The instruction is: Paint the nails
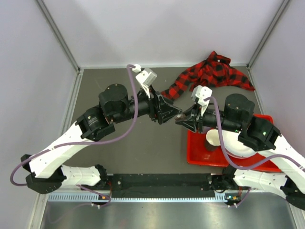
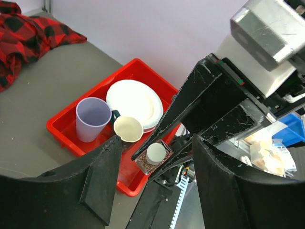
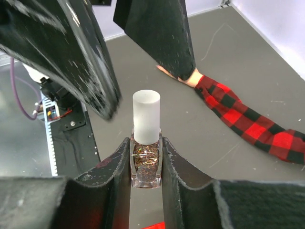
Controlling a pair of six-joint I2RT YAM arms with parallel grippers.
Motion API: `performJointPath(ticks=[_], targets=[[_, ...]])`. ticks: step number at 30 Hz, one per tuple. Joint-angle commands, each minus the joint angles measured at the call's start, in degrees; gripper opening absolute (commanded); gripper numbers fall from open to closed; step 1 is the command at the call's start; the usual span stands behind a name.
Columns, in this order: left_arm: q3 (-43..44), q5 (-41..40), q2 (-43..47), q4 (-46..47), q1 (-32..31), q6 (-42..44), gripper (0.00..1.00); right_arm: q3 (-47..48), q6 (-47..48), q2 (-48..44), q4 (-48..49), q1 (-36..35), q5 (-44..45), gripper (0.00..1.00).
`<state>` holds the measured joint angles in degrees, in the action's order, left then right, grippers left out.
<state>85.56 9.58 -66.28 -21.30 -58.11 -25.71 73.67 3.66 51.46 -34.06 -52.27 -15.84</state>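
My right gripper (image 3: 145, 155) is shut on a small glass bottle of brown glitter polish (image 3: 145, 164), held upright above the table with its white cap (image 3: 146, 117) on. My left gripper (image 2: 157, 167) is open, with its fingers (image 3: 157, 33) on either side of the cap and apart from it. In the top view the two grippers meet at mid-table, the left gripper (image 1: 172, 113) against the right gripper (image 1: 183, 119). The plaid sleeve (image 3: 238, 117) lies on the table beyond. A bit of the peach hand (image 3: 190, 78) shows at its end. The nails are hidden behind my left finger.
A red tray (image 2: 66, 129) sits at the right front, under my right arm. It holds a white plate (image 2: 136, 102), a lilac cup (image 2: 93, 117) and a cream cup (image 2: 127, 129). The bunched end of the plaid sleeve (image 1: 214, 71) lies by the back wall.
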Motion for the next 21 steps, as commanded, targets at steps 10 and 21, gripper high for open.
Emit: performJointPath(ticks=[10, 21], targets=[[3.47, 3.95, -2.71, -2.87, 0.01, 1.81, 0.46, 1.3, 1.44, -0.4, 2.51, -0.38, 2.13, 0.0], [3.56, -2.81, -1.75, -2.69, 0.01, 1.81, 0.0, 1.04, 1.0, -0.13, 2.25, -0.38, 2.12, 0.06]])
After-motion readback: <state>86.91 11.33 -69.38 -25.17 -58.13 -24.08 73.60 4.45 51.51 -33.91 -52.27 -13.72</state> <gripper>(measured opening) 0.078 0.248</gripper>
